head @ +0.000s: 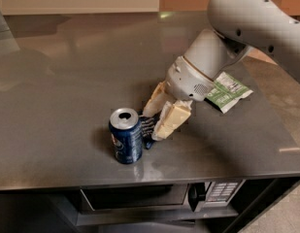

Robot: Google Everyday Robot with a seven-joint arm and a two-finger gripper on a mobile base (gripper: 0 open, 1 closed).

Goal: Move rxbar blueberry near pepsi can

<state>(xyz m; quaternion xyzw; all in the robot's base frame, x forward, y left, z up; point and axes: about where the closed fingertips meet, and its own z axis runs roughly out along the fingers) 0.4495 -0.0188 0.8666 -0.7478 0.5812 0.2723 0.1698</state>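
Grey metal counter (67, 81), wall strip at the back. Arm (246, 18) comes in from the upper right and slopes down-left to the claw (152, 124), which sits low over the counter mid-front. Microwave (154, 195) is under the counter, below the claw, door shut, inside not visible. Green bag (228, 91) lies flat, up and right of the claw, behind the wrist, well apart from the rest. Can (126, 136) stands upright just left of the claw tip, top open, contents not visible. Bar (147, 132) is right at the claw tip, betw. claw and can, v. close to the can or touching it; its long axis is hard to read, mostly hidden. Claw grip: opening, has let go of the bar. Judgement: bar looks already near the can, so what's left is prob. a straight lift up-right, w/o bumping the can.
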